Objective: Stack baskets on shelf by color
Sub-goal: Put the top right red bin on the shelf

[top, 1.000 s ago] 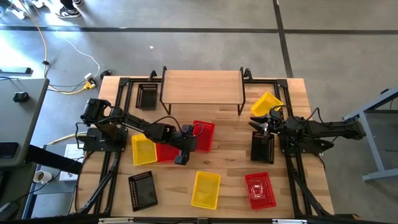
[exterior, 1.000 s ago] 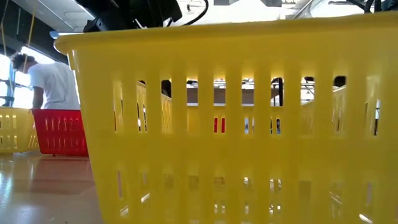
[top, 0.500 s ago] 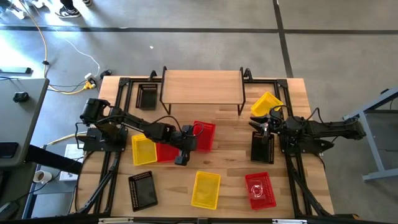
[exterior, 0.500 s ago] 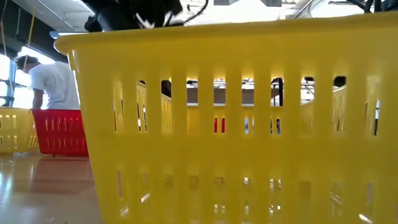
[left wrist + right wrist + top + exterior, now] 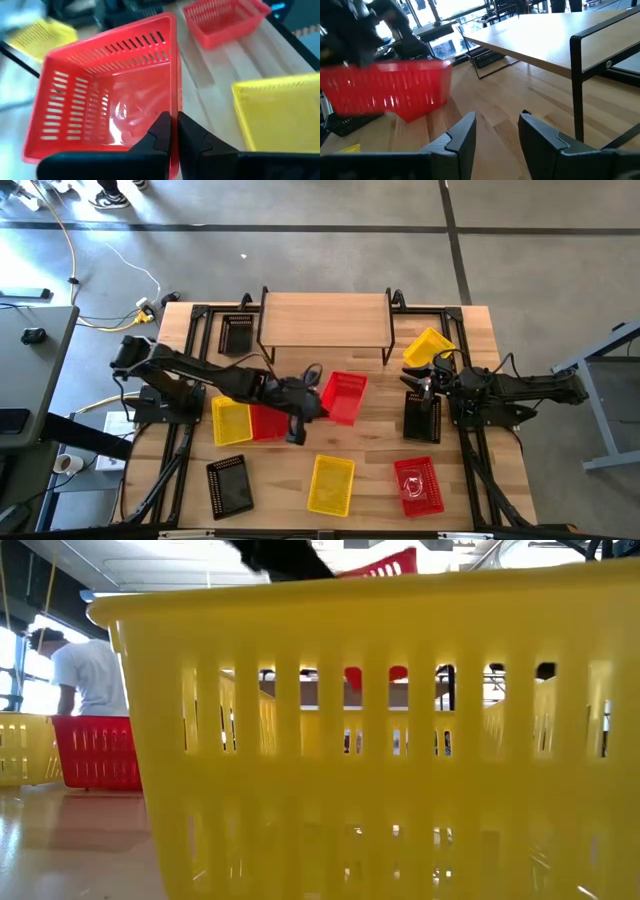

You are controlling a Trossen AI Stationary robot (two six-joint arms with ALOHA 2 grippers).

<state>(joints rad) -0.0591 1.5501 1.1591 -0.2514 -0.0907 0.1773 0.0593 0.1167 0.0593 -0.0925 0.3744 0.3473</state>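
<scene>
Surface: wooden tabletop [image 5: 370, 450] on a grey floor, with baskets scattered across it.
Shelf: wooden shelf [image 5: 324, 318] at the table's far edge, its plank top bare.
Left gripper: left gripper [image 5: 312, 404] near the table's middle, in front of the shelf, fingers [image 5: 161, 131] pinched on the rim of a red basket.
Held red basket: lifted red basket [image 5: 344, 397] is tilted and off the wood; in the low view it shows above the rim of the near yellow basket [image 5: 380, 730].
Right gripper: right gripper [image 5: 412, 383] waits at the table's right side with its fingers [image 5: 462, 131] apart, holding nothing.
Left cluster: a yellow basket [image 5: 230, 421] touches a second red basket [image 5: 268, 423].
Front row: black basket [image 5: 230, 485], yellow basket [image 5: 331, 484], red basket [image 5: 418, 485].
Elsewhere: a black basket [image 5: 237, 335] left of the shelf, a tilted yellow basket [image 5: 427, 346] to its right, a black basket [image 5: 422, 417] beside the right arm.
Background: a person in a white shirt [image 5: 85, 675] stands beyond the table.
</scene>
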